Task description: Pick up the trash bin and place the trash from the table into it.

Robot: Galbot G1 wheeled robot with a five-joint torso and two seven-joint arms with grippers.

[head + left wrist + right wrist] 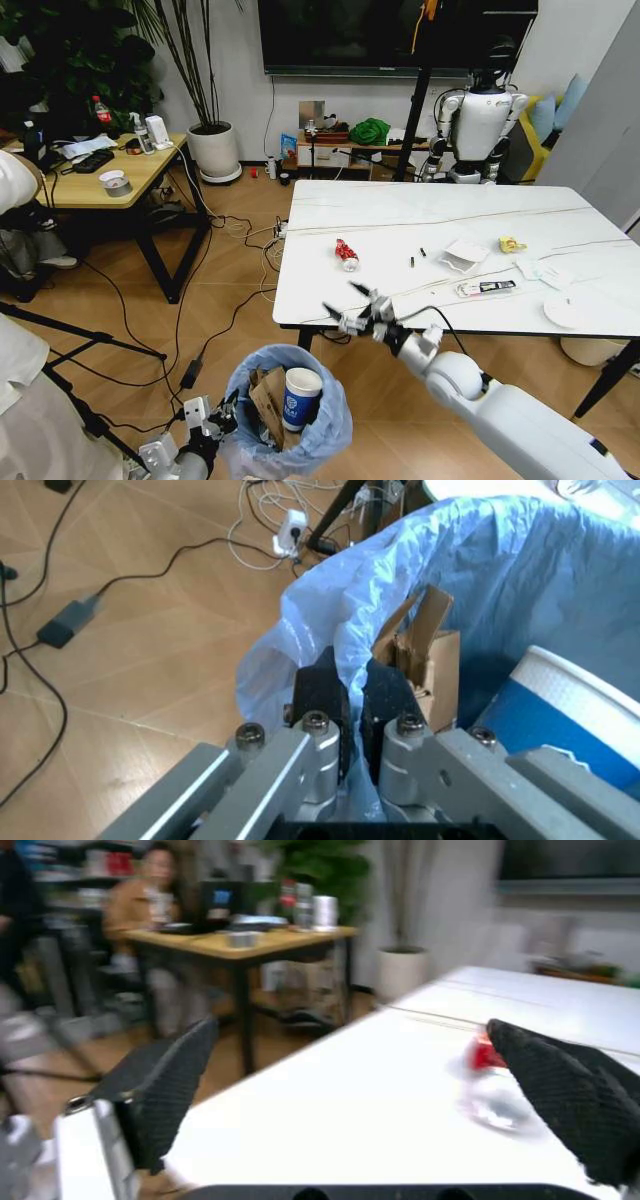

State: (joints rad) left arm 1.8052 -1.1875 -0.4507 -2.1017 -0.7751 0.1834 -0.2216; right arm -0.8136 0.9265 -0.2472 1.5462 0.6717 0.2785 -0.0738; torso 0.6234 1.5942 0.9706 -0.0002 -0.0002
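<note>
Two black fingers (322, 697) of the left gripper (352, 705) are clenched on the crinkled light-blue bag rim of the small round dark trash bin (288, 412), held low beside the white marble-look counter (400, 225). Inside stand one blue-and-white paper cup (301, 396) and one brown torn carton (268, 398). The right gripper (350, 303) hovers at the counter's near edge, fingers (165, 1091) spread wide and empty, near one red wrapper (346, 254). Several white papers (463, 256), one yellow scrap (511, 244) and one white round disc (564, 312) lie farther along.

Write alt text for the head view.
The left gripper holds the trash bin by its rim, a paper cup and torn carton inside. The open right gripper hovers at the table edge near a red wrapper.
</note>
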